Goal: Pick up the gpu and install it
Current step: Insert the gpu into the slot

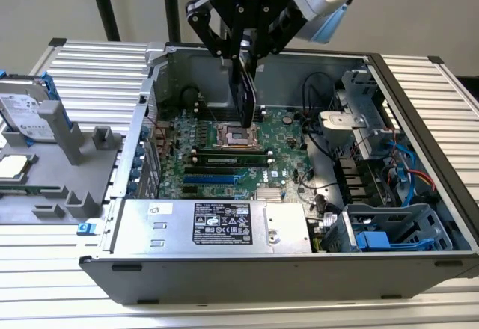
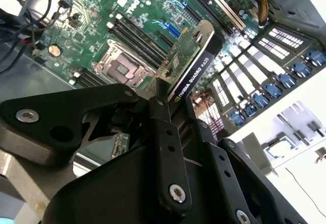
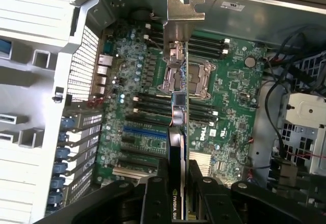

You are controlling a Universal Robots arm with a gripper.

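Note:
The gpu (image 1: 246,99) hangs edge-down inside the open computer case (image 1: 419,112), above the CPU socket (image 1: 236,136) of the green motherboard (image 1: 288,131). My gripper (image 1: 243,61) is shut on its upper edge. In the second wrist view the gpu (image 2: 192,66) shows its black cover and green board between the black fingers (image 2: 162,119). In the first wrist view the gpu (image 3: 179,113) is seen edge-on, with its silver end bracket (image 3: 184,11) at the far end and my gripper (image 3: 178,196) clamped on it. The card touches nothing below.
Dark and blue expansion slots (image 1: 213,177) lie on the motherboard nearer the power supply (image 1: 217,224). Cables and a drive cage (image 1: 367,112) fill the case's right side in the exterior view. A hard drive (image 1: 26,112) and grey fixture (image 1: 75,157) sit outside on the left.

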